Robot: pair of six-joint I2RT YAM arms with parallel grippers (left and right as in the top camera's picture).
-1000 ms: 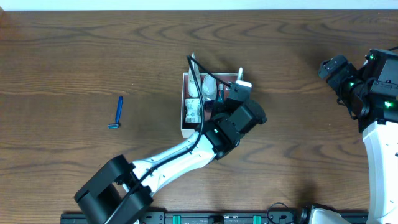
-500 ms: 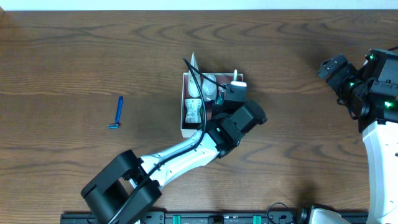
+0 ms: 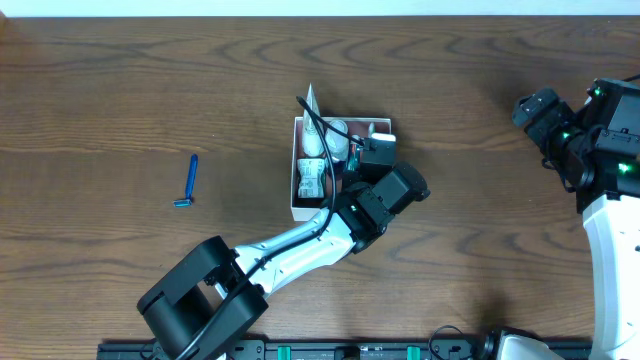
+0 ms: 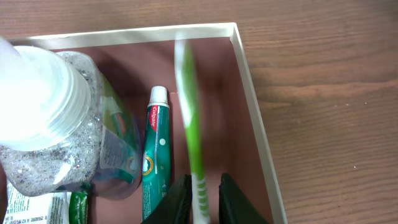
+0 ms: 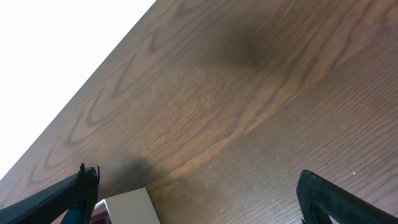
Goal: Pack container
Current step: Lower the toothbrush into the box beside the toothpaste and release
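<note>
Left wrist: left gripper [image 4: 202, 200] releases green toothbrush [image 4: 188, 106] — Colgate toothpaste [image 4: 154, 143] beside (in container [image 4: 250, 87]); right gripper [image 5: 198, 177] gapes.

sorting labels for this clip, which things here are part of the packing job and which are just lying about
In the job:
container
toothbrush, being released by the left gripper
toothpaste and bottle, inside it
razor, out on the table, likely still to pack

Lying about:
no stray things seen; the right gripper is open, off to the side
</note>
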